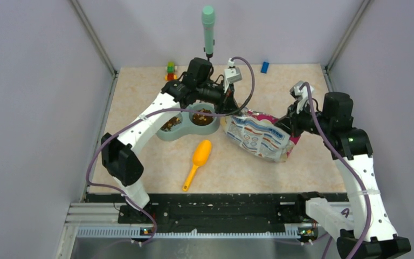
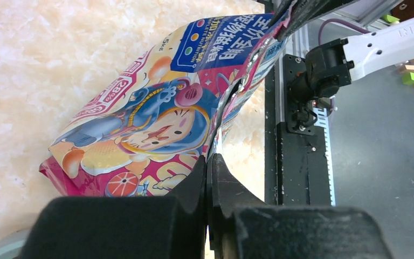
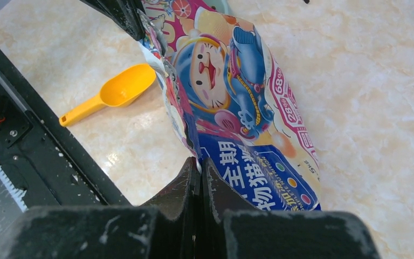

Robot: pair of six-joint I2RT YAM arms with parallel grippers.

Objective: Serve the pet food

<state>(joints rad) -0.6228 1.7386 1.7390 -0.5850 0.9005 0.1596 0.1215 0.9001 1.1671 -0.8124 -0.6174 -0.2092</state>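
Brown pet food [image 1: 201,115] lies as loose bits in both wells of a grey-green double bowl [image 1: 180,137], at 9 o'clock from the middle of the bench [image 1: 280,86]. The pile has no direction of its own. The bowl's long axis runs from 8 to 2 o'clock.

The left arm bends at its elbow near the bench's left edge and reaches across the bowl, wrist turned toward 3 o'clock. The left end effector [image 2: 209,163] is clamped on the torn edge of the cat food bag [image 1: 259,137].

The right arm rises toward 12 o'clock, wrist bent toward 9. The right end effector [image 3: 198,167] is pinched on the bag's other end. The bag stretches between them, from 10 to 4 o'clock.

An orange scoop [image 1: 199,157] lies at 6 o'clock from the bowl, apart from it.
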